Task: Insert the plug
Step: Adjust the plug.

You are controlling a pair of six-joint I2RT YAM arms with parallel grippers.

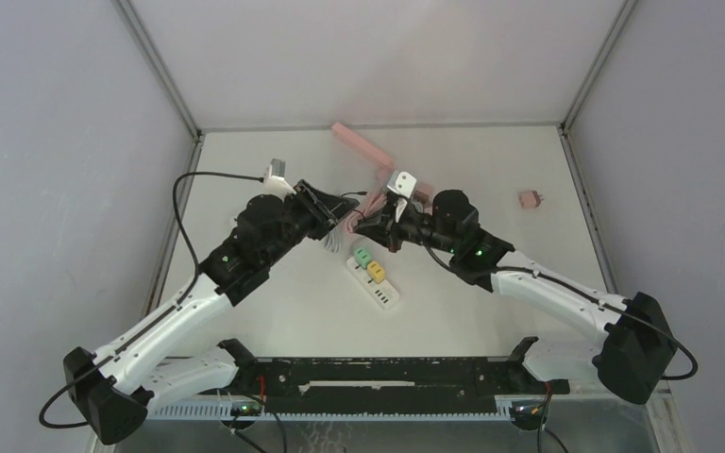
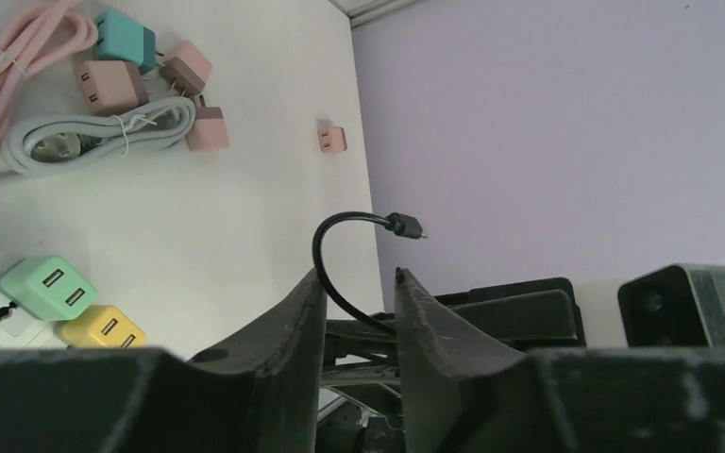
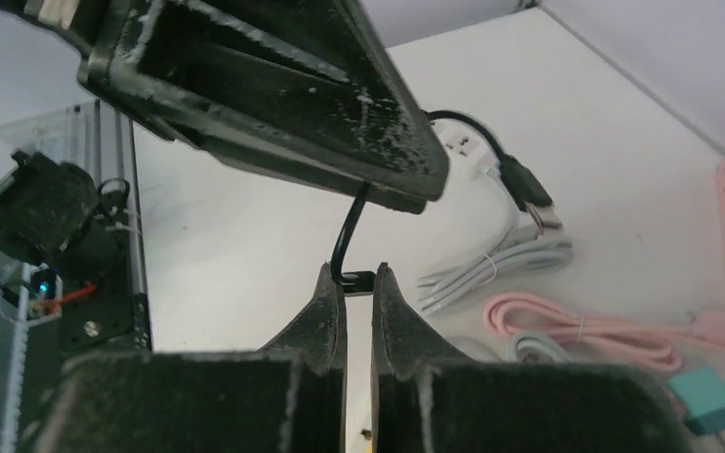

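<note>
Strung between both grippers: a black cable.
Pinched tight at one end in the right gripper; threaded loosely through the parted fingers of the left gripper, unclamped there. Just beyond the left fingertips, up and to their right, the plug in mid-air, well apart from the power strip down to that gripper's left.

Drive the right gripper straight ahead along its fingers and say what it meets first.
Probably the left gripper, its black body just beyond the right gripper, which is shut on the black cable; depth is unclear.
</note>
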